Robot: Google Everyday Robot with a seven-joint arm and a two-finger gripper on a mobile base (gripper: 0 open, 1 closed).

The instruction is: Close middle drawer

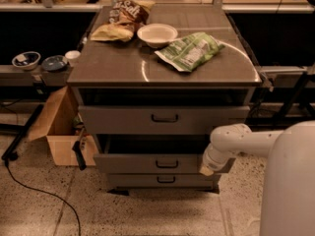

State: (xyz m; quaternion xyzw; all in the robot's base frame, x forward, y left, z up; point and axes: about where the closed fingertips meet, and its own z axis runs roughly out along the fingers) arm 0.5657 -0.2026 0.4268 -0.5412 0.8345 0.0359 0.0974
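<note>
The middle drawer (162, 163) is a wide grey drawer with a low flat front and a small dark centre handle. It stands partly pulled out of the cabinet (162, 73), with its dark inside showing above its front. My gripper (206, 170) is at the end of my white arm (231, 137), which comes in from the right. It rests against the right end of the middle drawer's front.
The taller top drawer (164, 119) also stands a little out; the lowest drawer (165, 180) sits under the middle one. On the cabinet top are a white bowl (157, 34) and snack bags (189, 50). An open cardboard box (58, 127) stands on the floor at left.
</note>
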